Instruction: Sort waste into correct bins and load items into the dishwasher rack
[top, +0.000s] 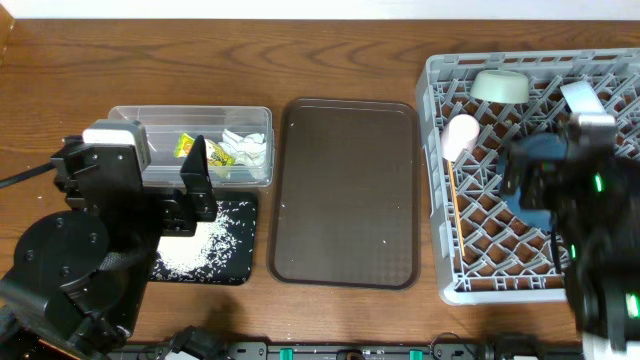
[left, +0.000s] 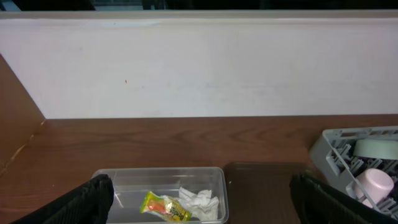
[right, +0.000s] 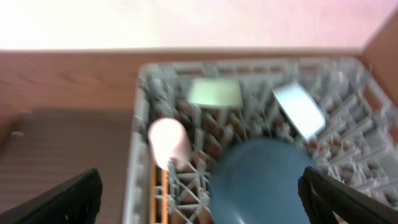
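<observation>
**Right pincer.** The right pincer (right: 200, 186) was released, its fingers spread wide with nothing between them. It hung over the dishwasher rack (top: 500, 290). Directly beneath it lay the dark blue plate (right: 261, 180), already inside the rack. Ahead and to its left sat the pink cup (right: 169, 142). Further ahead sat the mint-green bowl (right: 214, 92), and ahead to its right the pale blue-white bowl (right: 300, 111). The chopsticks (right: 155, 193) ran along the rack wall to its left. They showed as one blurred orange strip, so the pair could not be confirmed.

**Left pincer.** The left pincer (left: 200, 186) was likewise released and empty. Just ahead of it stood the clear tub (left: 124, 177), holding the snack wrapper (left: 165, 207) and the napkin (left: 200, 202). Below it lay the black tray (top: 225, 265), carrying the rice (top: 195, 245). To its right, the brown serving tray (top: 345, 180) rested on the counter (top: 300, 50).

**Step in hand.** Loading appeared finished, with the plate as the last item placed. The next move probably called for drawing the right pincer back toward the near side of the rack.

**Count.**
- Plates: one
- Cups: one
- Bowls: two
- Wrappers: one
- Napkins: one
- Tubs: one
- Black trays: one
- Racks: one
- Rice: one patch, with two or three stray grains on the brown tray
</observation>
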